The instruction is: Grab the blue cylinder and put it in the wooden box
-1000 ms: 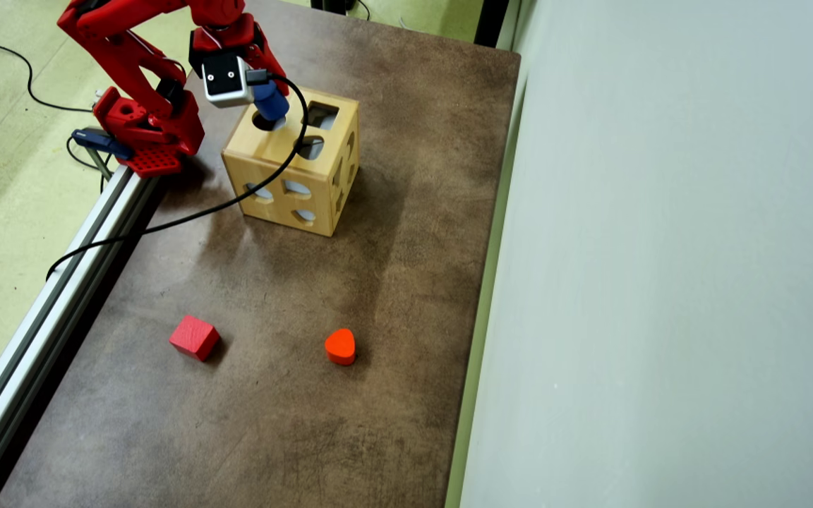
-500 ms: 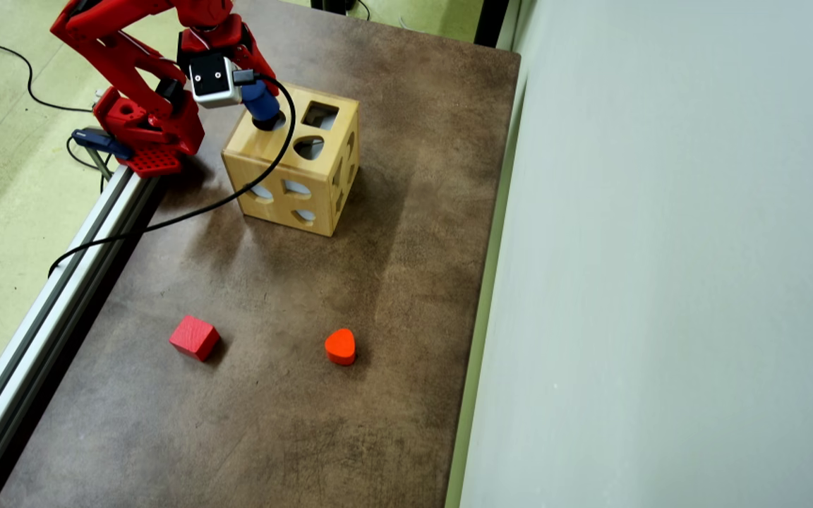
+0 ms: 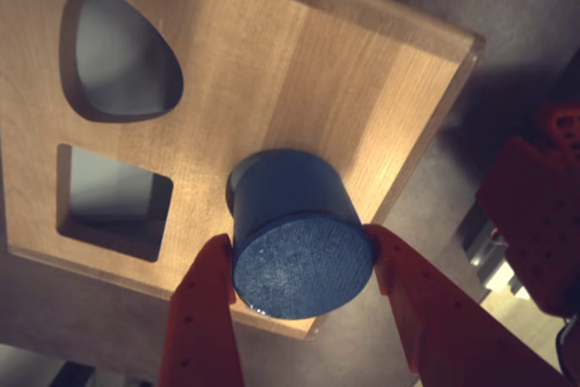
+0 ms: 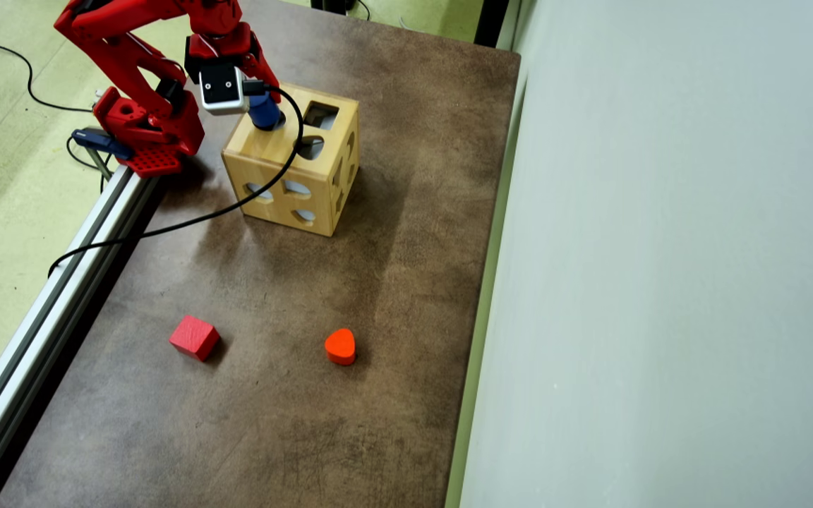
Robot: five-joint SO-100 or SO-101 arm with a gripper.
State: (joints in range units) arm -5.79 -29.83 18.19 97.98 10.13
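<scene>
Red two-finger gripper point(image 3: 304, 265) clamps the short blue cylinder block point(image 3: 299, 235) over the top face of the light-wood shape-sorter box point(image 3: 272, 70).

In the wrist view the red fingers point(image 3: 201, 314) press the cylinder's sides, flat round end facing the camera, its far end at the box's round hole; beyond it lie a square hole and a rounded heart-like hole; in the overhead view the cylinder point(image 4: 265, 113) stands slightly tilted at the box's point(image 4: 286, 180) top near the arm's base; well apart on the brown table point(image 4: 406, 296) rest a red cube block point(image 4: 195, 337) and an orange-red heart-shaped block point(image 4: 340, 346).
</scene>
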